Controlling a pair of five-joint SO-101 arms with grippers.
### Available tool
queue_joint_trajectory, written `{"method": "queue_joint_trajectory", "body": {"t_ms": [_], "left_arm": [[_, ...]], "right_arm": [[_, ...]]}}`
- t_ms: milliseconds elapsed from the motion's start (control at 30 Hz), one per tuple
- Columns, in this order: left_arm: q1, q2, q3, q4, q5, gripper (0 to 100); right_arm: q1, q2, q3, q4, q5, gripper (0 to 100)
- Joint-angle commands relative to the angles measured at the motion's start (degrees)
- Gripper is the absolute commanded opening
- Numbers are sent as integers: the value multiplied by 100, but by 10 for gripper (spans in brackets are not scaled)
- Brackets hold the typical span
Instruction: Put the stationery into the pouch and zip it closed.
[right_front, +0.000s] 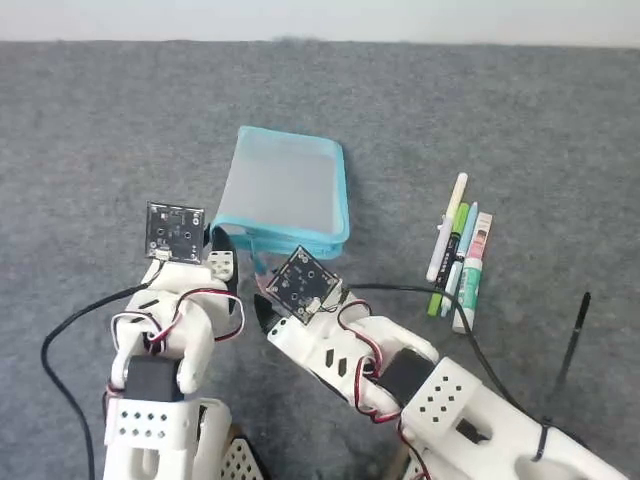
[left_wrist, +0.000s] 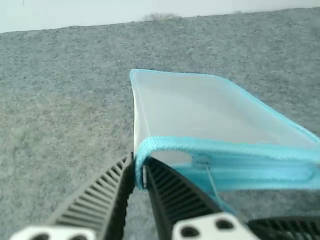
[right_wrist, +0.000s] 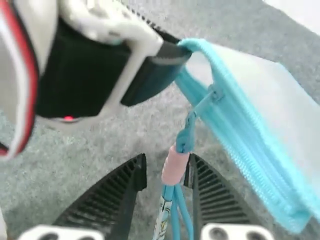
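A translucent pouch (right_front: 285, 185) with blue trim lies at the middle of the grey mat; its near edge is raised. My left gripper (right_front: 224, 246) (left_wrist: 139, 172) is shut on the pouch's (left_wrist: 210, 115) near corner, pinching the blue rim. Beside it is my right gripper (right_front: 265, 315) (right_wrist: 167, 161), narrowly open. The zipper pull's pink bead (right_wrist: 175, 165) and blue cord hang between the jaws, the bead against one finger. The zipper slider (right_wrist: 214, 94) sits near the held corner of the pouch (right_wrist: 260, 100). Several pens and markers (right_front: 458, 260) lie side by side to the right.
A black cable (right_front: 420, 290) runs from the right arm across the mat, just below the pens. A thin black strip (right_front: 575, 340) sticks up at the right. The mat's far edge meets a white wall (right_front: 320, 18). Left of the pouch is bare mat (right_front: 100, 150).
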Motion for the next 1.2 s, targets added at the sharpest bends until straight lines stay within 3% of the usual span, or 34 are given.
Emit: {"method": "queue_joint_trajectory", "body": {"t_ms": [0,400,867,1167], "left_arm": [[26,-79,-673,316,-105,10],[0,-53,-857,510,-580,9],[-26,-88,-892,527,-598,9],[26,-70,-1552,1371,-791,9]], "right_arm": [[-40,382,-193,-295,-141,122],[-4,1068,-501,-541,-141,169],[66,1086,-501,-892,-79,169],[321,1877,-897,-1262,-97,169]]}}
